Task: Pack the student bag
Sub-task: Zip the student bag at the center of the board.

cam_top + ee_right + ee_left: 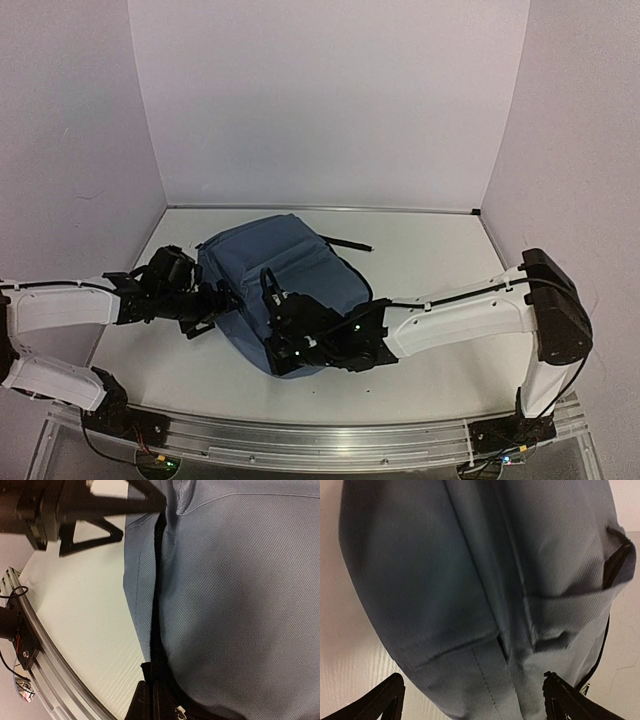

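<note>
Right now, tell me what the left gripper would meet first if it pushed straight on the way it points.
The student bag: its blue fabric fills the view straight ahead of the left gripper, jaws open wide. It looks very close, though depth is hard to judge.

The student bag (290, 270) is blocking the tabletop's (440, 370) middle; free room is lying along the right edge and far-right corner.

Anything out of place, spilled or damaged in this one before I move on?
Nothing stands out. The student bag lies on the table with no visible tear. One black strap trails loose on the far side of it, which is normal for a backpack, and nothing is spilled around it.
</note>
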Controlling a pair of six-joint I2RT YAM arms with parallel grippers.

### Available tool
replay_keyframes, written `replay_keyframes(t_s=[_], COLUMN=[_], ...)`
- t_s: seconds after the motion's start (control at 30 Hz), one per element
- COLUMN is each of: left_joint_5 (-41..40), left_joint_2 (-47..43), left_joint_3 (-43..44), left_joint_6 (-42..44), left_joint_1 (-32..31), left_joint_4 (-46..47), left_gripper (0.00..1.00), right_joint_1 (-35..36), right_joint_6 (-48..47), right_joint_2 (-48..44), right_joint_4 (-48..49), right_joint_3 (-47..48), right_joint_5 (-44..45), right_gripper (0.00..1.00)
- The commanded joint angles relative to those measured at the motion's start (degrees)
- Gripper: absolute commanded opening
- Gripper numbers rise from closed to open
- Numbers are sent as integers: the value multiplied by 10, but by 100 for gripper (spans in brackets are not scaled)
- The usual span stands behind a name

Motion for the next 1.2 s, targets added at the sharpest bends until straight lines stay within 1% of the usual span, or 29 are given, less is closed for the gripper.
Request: replay_keyframes(t_s=[0.0, 0.1, 0.17, 0.37, 0.43, 0.47, 0.53, 0.6, 0.7, 0.8, 0.9, 1.1, 1.17], left_joint_5=[-27, -22, -19, -44, -68, -78, -101, -93, -22, 14, 50, 123, 140], left_joint_2=[-10, 14, 28, 34, 21, 11, -7, -24, -42, -50, -45, -13, 0], left_joint_3=[-17, -23, -21, -28, -28, -29, -31, -32, -34, -28, -16, 5, 16], left_joint_6=[-92, -102, -104, -114, -115, -114, -102, -85, -47, -3, 45, 121, 134], left_joint_1=[-61, -77, -80, -80, -80, -79, -73, -48, 20, 76, 144, 281, 311], left_joint_4=[38, 74, 87, 104, 90, 82, 71, 59, 53, 37, 13, 5, 6], left_gripper=[97, 95, 83, 20, 4, 1, 0, 0, 0, 0, 0, 0, 0], right_joint_1=[5, 5, 5, 5, 5, 5, 5, 5, 4, -5, -33, -112, -129], right_joint_6=[5, 7, 7, 13, 19, 23, 35, 46, 55, 57, 57, 25, 17], right_joint_2=[0, 0, -2, -24, -38, -46, -61, -78, -102, -110, -111, -126, -131], right_joint_4=[25, 30, 31, 28, 19, 12, 0, -12, -49, -95, -119, -117, -112], right_joint_3=[19, 19, 17, -8, -19, -27, -39, -52, -62, -66, -75, -94, -99], right_joint_5=[1, 1, 3, 34, 47, 53, 63, 71, 105, 158, 184, 184, 177], right_gripper=[0, 0, 0, 0, 0, 0, 0, 0, 0, 0, 0, 0, 0])
